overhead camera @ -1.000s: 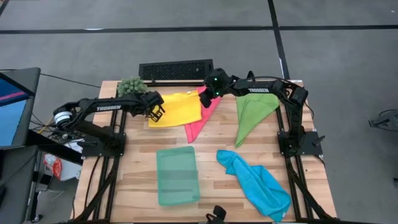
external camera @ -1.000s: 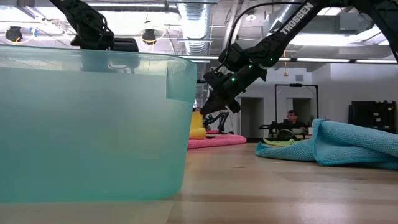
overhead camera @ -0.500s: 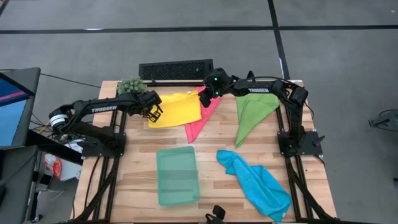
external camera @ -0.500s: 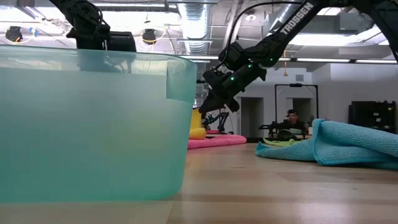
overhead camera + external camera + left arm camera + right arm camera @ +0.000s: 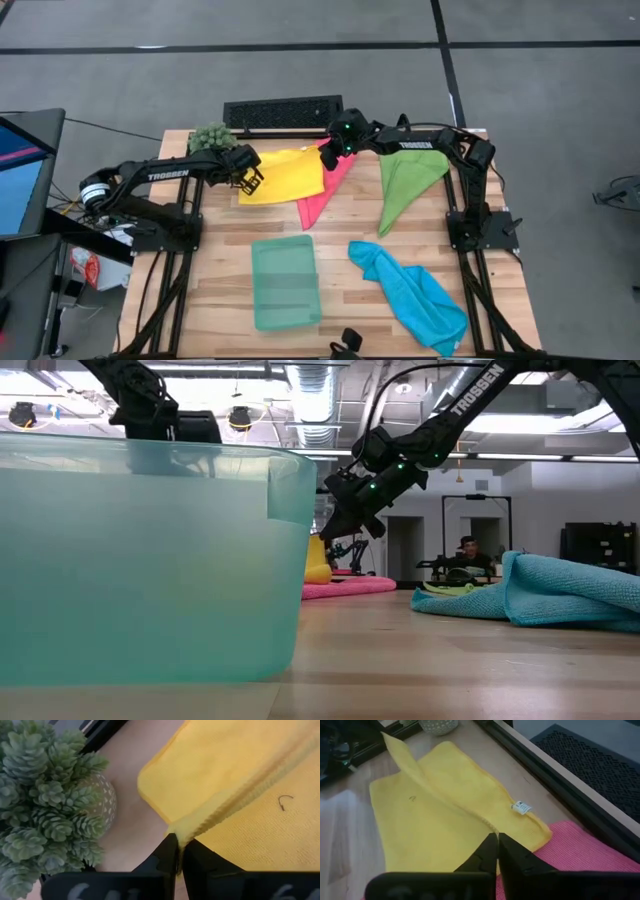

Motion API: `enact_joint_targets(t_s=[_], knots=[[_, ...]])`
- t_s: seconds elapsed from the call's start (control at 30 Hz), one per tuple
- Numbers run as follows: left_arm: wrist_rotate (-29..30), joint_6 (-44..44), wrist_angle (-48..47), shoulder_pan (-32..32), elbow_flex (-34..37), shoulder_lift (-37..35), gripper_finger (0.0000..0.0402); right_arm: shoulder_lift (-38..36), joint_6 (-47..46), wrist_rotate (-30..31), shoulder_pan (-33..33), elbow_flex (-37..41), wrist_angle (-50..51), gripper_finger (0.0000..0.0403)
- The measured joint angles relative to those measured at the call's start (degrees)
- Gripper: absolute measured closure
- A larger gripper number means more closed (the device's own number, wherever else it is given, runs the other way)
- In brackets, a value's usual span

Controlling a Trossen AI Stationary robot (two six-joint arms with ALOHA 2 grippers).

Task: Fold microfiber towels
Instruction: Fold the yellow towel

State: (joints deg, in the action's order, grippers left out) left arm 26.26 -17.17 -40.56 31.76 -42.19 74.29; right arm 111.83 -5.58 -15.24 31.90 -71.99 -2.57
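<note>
The yellow towel (image 5: pixel 290 172) lies at the far middle of the table, overlapping the pink towel (image 5: pixel 322 198). My left gripper (image 5: pixel 251 180) is shut on it at its left side. My right gripper (image 5: pixel 326 157) is shut on it at its far right. A raised ridge (image 5: pixel 435 782) of yellow cloth runs between the two grippers. The green towel (image 5: pixel 405 185) lies folded to the right. The blue towel (image 5: pixel 415 295) lies crumpled at the near right. My left gripper pinches the left end of the yellow towel's raised ridge (image 5: pixel 186 831) between its two fingers. That end is lifted off the table, and the cloth on both sides lies flat. Edge or fold, I cannot tell. My right gripper pinches the right end of the same ridge (image 5: pixel 492 829) between its two fingers, slanting down from the right. The ridge runs fairly straight to the other gripper. The towel's far edge, with its label (image 5: pixel 521 808), lies flat on the table.
The pale teal tray (image 5: pixel 256 285) stands at the near middle and fills the left of the low view (image 5: pixel 150 560). The spiky plant ball (image 5: pixel 212 138) sits at the far left, close to my left gripper. A black mat (image 5: pixel 283 113) lies beyond the far edge.
My left gripper has risen a little, still shut on the yellow towel. My right gripper stays shut on it at much the same place.
</note>
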Motion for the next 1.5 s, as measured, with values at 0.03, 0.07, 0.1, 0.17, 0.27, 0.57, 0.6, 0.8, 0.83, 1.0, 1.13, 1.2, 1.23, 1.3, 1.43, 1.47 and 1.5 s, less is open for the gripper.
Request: enact_joint_targets(t_s=[0.03, 0.07, 0.1, 0.17, 0.27, 0.57, 0.6, 0.8, 0.83, 1.0, 1.13, 1.2, 1.23, 1.3, 1.43, 1.47, 1.5], knots=[[0.0, 0.0, 0.2, 0.0, 0.2, 0.0, 0.0386, 0.0, 0.0, 0.2, 0.0, 0.0, 0.0, 0.0367], [0.1, 0.0, 0.4, 0.1, 0.4, 0.0, 0.0386, 0.0, 0.0, 0.4, 0.0, 0.0, 0.0, 0.0364], [0.2, 0.0, 0.4, 0.1, 0.5, 0.0, 0.0386, 0.0, 0.0, 0.4, 0.0, 0.0, -0.1, 0.0362], [0.9, 0.0, 0.4, 0.3, 0.8, 0.0, 0.0386, 0.0, 0.0, 0.4, 0.0, 0.0, -0.1, 0.0355], [1.1, 0.0, -0.1, 0.8, 1.3, 0.0, 0.0385, 0.0, 0.0, 0.4, 0.0, 0.0, -0.1, 0.0344], [0.6, 2.1, 2.9, 1.3, 1.3, 0.0, 0.0385, 0.0, 0.0, 0.4, 0.0, 0.0, -0.1, 0.0325], [0.6, 2.5, 4.0, 1.3, 1.3, 0.0, 0.0385, 0.0, 0.0, 0.4, 0.0, 0.0, -0.1, 0.0325], [0.6, 4.8, 9.5, 1.4, 1.3, 0.0, 0.0385, 0.0, 0.0, 0.4, 0.0, 0.0, 0.5, 0.0324], [0.8, 5.2, 9.7, 1.5, 1.3, 0.0, 0.0385, 0.0, 0.0, 0.4, 0.0, 0.0, 0.7, 0.0324], [2.5, 6.6, 10.8, 3.9, 1.3, 0.0, 0.0385, 0.0, -0.4, 1.9, 0.0, 0.0, 1.6, 0.0324], [1.1, 7.1, 12.8, 6.1, 1.3, 0.0, 0.0385, 0.0, -0.9, 2.0, 0.0, 0.0, 1.8, 0.0324], [-1.0, 7.3, 13.9, 6.9, 1.3, 0.0, 0.0385, 0.0, -1.0, 2.0, 0.0, 0.0, 1.8, 0.0324], [-1.7, 7.4, 14.4, 7.3, 1.3, 0.0, 0.0385, 0.0, -1.1, 2.0, 0.0, 0.0, 1.8, 0.0324], [-2.4, 7.4, 15.5, 7.5, 1.3, 0.3, 0.0385, 0.0, -1.7, 1.9, 0.0, 0.0, 1.8, 0.0324], [-4.1, 8.2, 16.0, 7.4, 1.2, 2.5, 0.0380, 0.0, -2.1, 1.8, 0.0, 0.0, 2.2, 0.0324], [-4.4, 8.4, 16.0, 7.3, 1.2, 3.4, 0.0375, 0.0, -2.1, 1.6, -0.1, 0.0, 2.2, 0.0324], [-4.3, 8.4, 15.7, 7.3, 1.2, 4.5, 0.0369, 0.0, -2.1, 1.6, -0.3, 0.0, 2.2, 0.0324]])
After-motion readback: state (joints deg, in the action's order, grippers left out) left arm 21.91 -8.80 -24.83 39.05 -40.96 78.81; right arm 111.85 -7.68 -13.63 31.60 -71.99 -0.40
